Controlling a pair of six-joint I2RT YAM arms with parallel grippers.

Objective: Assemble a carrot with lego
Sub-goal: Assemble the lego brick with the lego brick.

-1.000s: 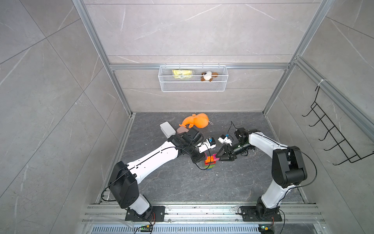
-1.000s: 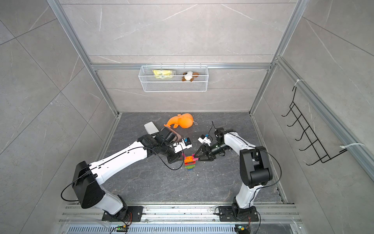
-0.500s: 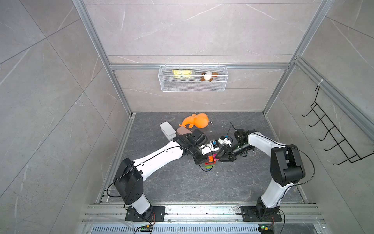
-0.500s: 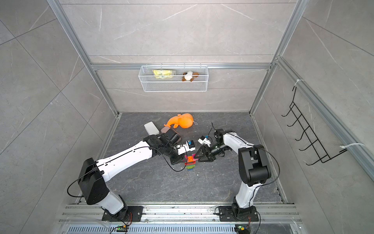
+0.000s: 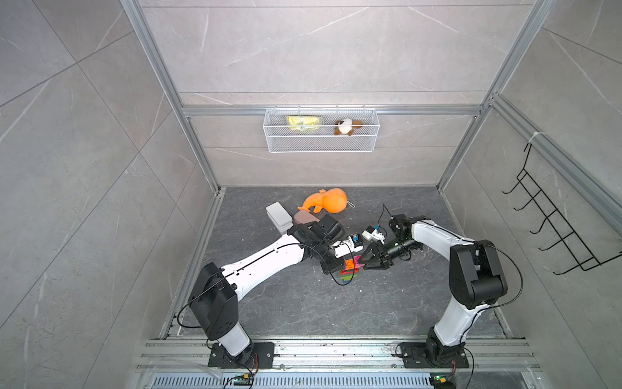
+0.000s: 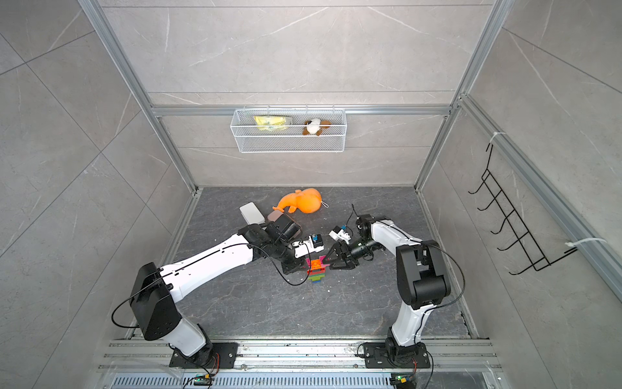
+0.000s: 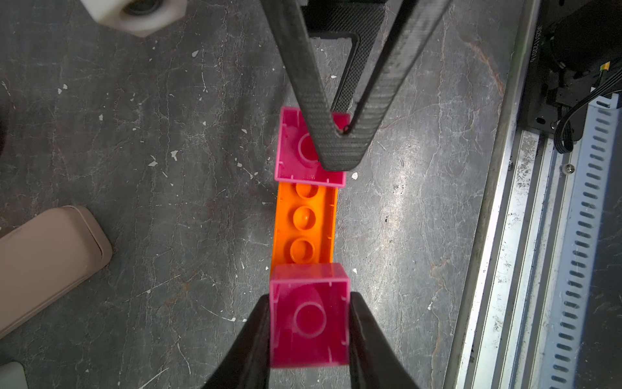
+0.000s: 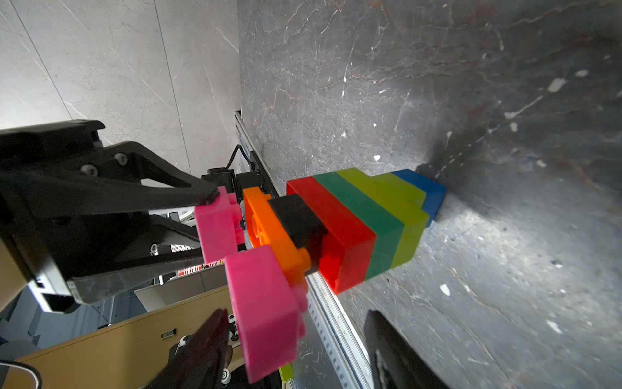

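Black brick [image 8: 296,222], right wrist view only

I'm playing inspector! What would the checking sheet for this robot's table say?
Surface: dark grey table, pale flecks.
Job's things: carrot stands blue tip down; at the ends of its orange piece, a first pink brick and a second pink brick.
Clutter: orange plush toy, white case, pink case at the back.
Hands: left hand shut on the first pink brick; right hand open, one finger over the second pink brick.
Cables: left arm's black cable loops beside the carrot.
Surroundings: wire basket on the back wall, yellow packet and small plush inside; black hook rack on a side wall.
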